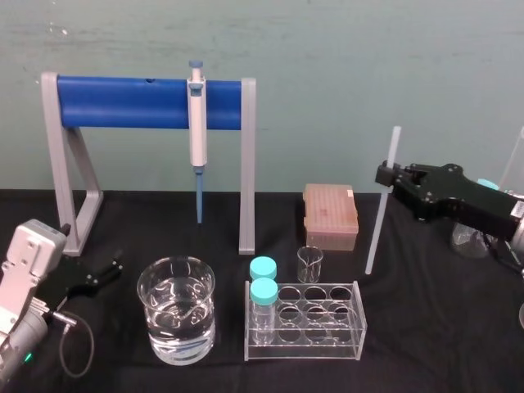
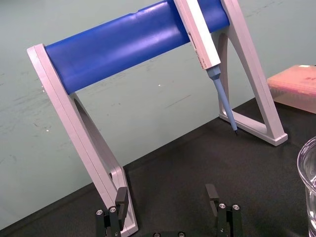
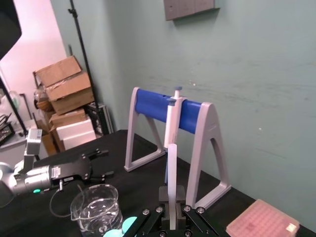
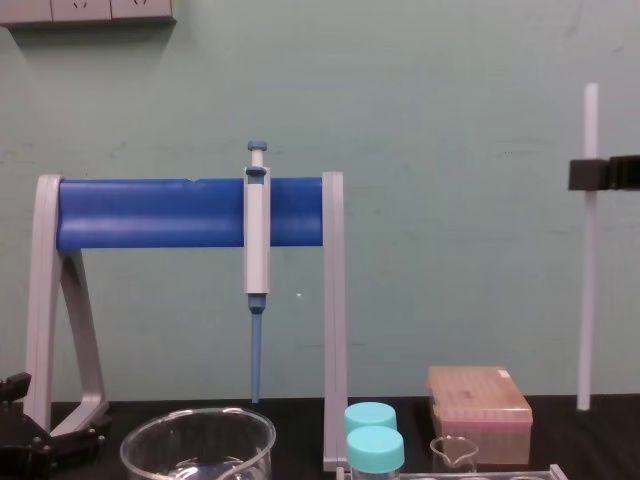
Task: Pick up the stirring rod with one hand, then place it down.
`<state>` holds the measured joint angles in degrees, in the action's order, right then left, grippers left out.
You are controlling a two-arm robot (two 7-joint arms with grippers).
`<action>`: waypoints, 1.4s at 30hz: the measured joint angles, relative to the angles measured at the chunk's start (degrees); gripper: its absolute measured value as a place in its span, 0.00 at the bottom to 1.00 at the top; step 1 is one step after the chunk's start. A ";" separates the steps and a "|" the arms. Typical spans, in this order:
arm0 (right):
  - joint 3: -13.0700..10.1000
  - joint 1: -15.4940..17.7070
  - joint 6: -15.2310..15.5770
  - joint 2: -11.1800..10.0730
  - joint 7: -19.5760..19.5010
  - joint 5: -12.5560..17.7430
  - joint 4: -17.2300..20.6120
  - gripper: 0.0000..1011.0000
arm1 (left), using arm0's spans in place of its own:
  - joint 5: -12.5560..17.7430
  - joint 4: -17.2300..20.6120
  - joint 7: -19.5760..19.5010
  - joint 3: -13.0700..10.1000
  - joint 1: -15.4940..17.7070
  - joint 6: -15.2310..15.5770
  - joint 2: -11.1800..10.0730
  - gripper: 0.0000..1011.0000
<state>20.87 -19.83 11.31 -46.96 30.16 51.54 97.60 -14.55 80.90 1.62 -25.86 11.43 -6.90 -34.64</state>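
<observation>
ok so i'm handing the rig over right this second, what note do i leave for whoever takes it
Right gripper: jaws shut on the stirring rod, holding it upright over the right side of the table, beside the tip box.
Left gripper: parked low at the left, by the foot of the pipette stand, jaws open, holding nothing.
Done: the rod is picked up with one hand. Its lower end is well above the table top, and it doesn't touch.
Left: lay the rod down on the table and release it.
</observation>
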 joint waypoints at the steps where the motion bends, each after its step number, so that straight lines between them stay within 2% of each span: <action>1: 0.32 -0.22 -0.02 0.13 0.23 -0.23 -0.24 0.07 | 0.00 0.00 0.00 0.00 0.00 0.00 0.00 0.99; 9: 3.06 -2.42 -0.30 1.59 2.38 -2.11 -2.92 0.07 | 0.00 0.00 0.00 0.00 0.00 0.00 0.00 0.99; 16: 5.17 -3.88 -1.74 3.35 4.59 -4.01 -5.97 0.07 | 0.00 0.00 0.00 0.00 0.00 0.00 0.00 0.99; 42: 6.88 -5.33 -5.31 7.08 8.33 -7.00 -12.73 0.07 | 0.00 0.00 0.00 0.00 0.00 0.00 0.00 0.99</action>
<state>27.74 -25.16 6.00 -39.88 38.49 44.54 84.88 -14.55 80.90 1.62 -25.86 11.43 -6.90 -34.65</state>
